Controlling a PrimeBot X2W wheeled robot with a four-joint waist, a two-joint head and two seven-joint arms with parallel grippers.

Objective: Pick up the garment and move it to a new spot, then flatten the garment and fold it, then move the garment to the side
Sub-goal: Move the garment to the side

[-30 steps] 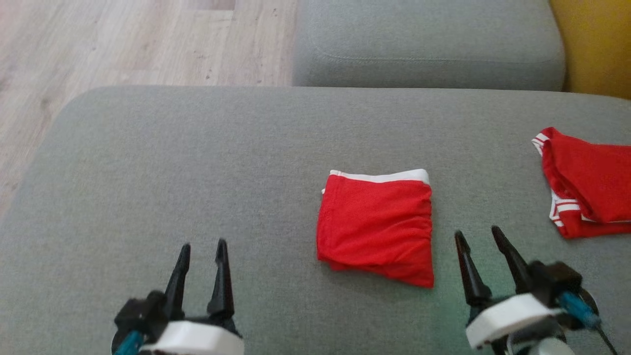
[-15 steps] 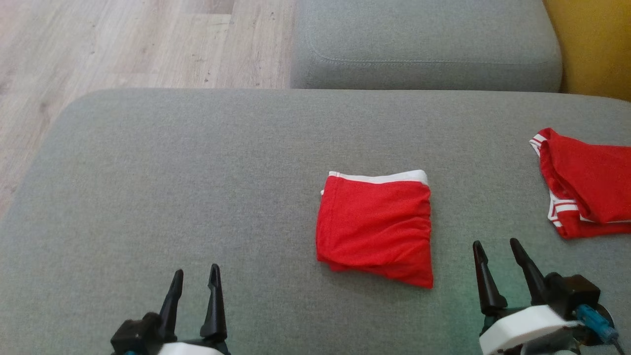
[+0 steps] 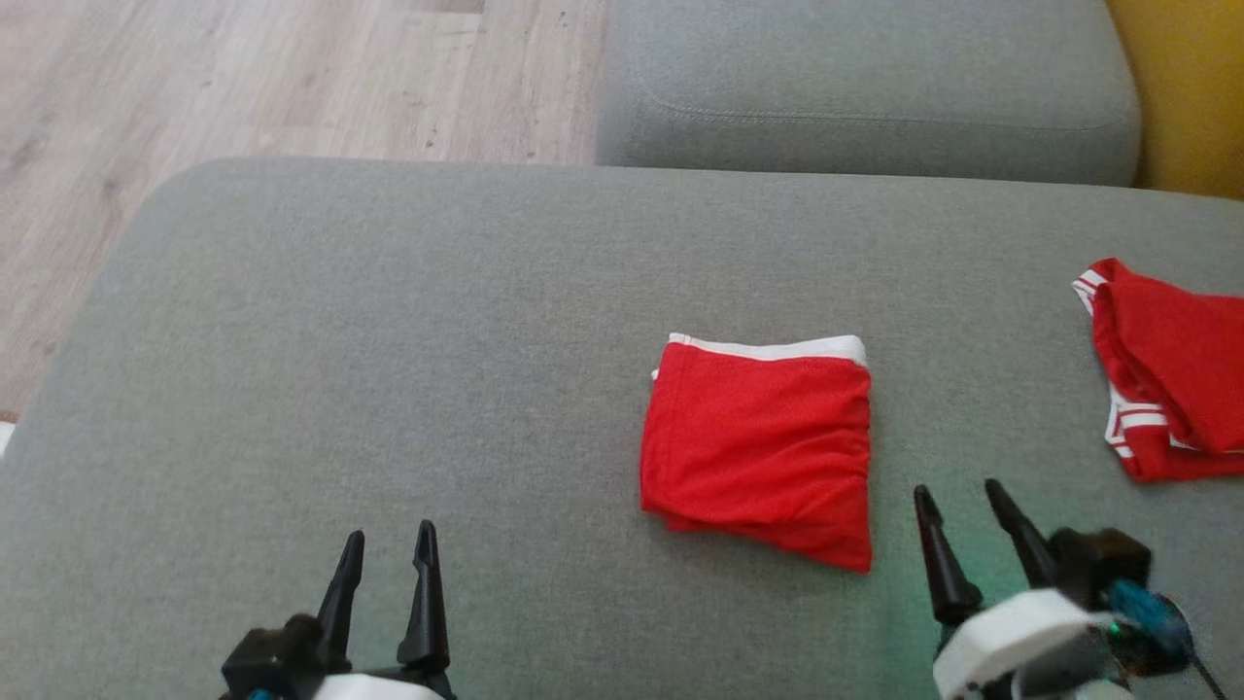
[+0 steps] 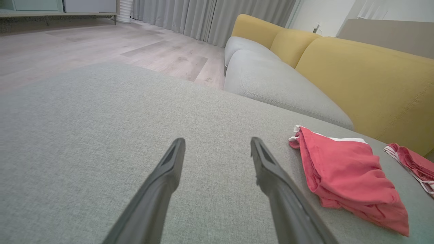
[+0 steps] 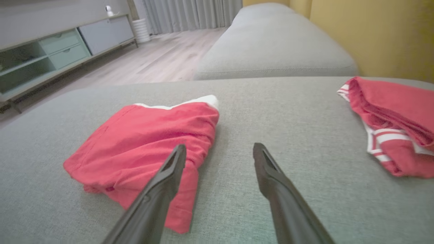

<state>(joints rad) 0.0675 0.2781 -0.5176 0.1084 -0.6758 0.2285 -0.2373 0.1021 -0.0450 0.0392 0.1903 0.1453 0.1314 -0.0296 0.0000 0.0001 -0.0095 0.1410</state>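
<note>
Down at the near edge of the grey seat cushion [image 3: 389,321], the left gripper [image 3: 389,533] hovers with its fingers spread and nothing between them, well apart from the cloth. The right gripper [image 3: 957,489] is just as wide and empty, its tips just beside the lower right corner of the folded red shorts [image 3: 758,447]. The shorts lie mid-cushion in a tidy square, white waistband along the far edge. The fold looks done to me, so the shift aside is what remains. To do it well, I'd have the right fingers slip under the whole stack and pinch every layer. Then lift low and carry rather than drag, or the fold may open. A second red garment with white stripes [image 3: 1176,369] lies to the right, so set down clear of it.
</note>
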